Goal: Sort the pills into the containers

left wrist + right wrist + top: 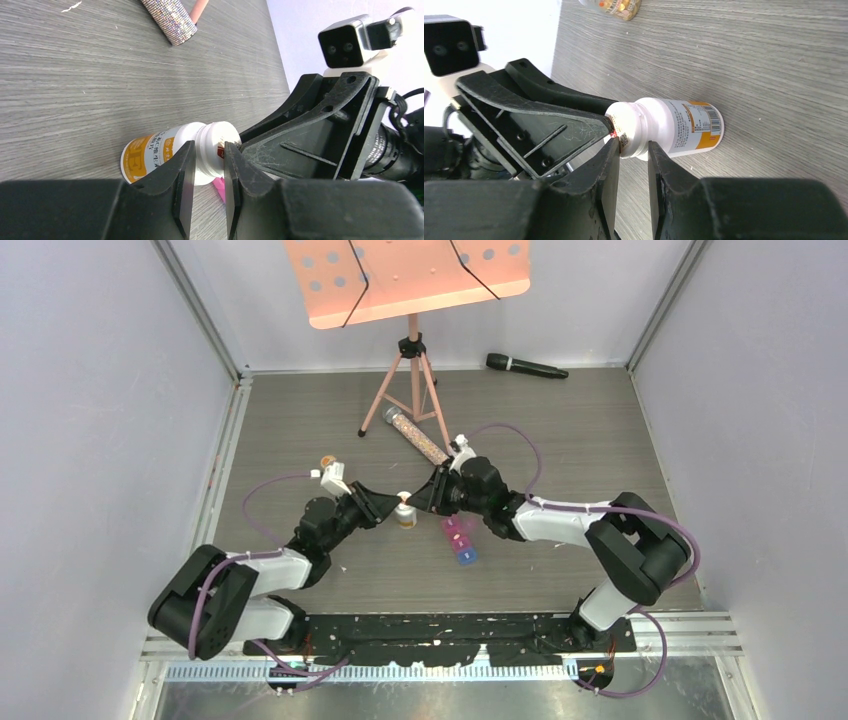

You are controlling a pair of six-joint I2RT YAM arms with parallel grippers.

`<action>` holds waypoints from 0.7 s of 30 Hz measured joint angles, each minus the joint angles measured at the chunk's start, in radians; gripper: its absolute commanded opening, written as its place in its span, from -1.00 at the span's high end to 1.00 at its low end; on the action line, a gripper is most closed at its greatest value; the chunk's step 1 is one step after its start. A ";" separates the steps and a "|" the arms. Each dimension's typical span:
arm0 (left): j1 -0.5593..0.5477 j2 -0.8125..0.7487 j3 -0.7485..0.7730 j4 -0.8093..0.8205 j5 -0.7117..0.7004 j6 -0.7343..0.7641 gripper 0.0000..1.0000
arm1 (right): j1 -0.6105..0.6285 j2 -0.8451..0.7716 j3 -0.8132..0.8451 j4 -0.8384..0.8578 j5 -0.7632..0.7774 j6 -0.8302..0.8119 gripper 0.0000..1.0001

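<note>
A small white pill bottle (405, 514) with an orange label stands on the table between both arms. My left gripper (208, 145) is shut on its white cap, coming in from the left (392, 504). My right gripper (632, 144) is shut on the cap end of the same bottle (674, 127), coming in from the right (424, 501). The containers (460, 538), a pink, purple and blue strip, lie just right of the bottle under my right arm. Only a pink corner (218, 188) of the strip shows in the left wrist view. No loose pills show.
A long clear tube of speckled beads (415, 435) lies behind the grippers by the pink music stand's tripod (410, 380). A small jar of orange pills (326, 462) stands at the left beside my left wrist. A black microphone (525, 366) lies at the back right.
</note>
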 measured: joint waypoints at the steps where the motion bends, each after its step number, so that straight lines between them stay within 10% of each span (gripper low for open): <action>1: 0.000 -0.008 0.008 -0.021 -0.002 0.002 0.99 | 0.002 -0.003 0.016 -0.035 0.008 -0.010 0.64; 10: -0.035 -0.267 0.141 -0.572 -0.077 0.112 -0.22 | 0.048 -0.019 0.240 -0.450 0.077 -0.184 -0.11; 21: -0.025 -0.460 0.290 -1.047 -0.290 0.212 -0.44 | 0.066 -0.037 0.384 -0.671 0.129 -0.394 -0.95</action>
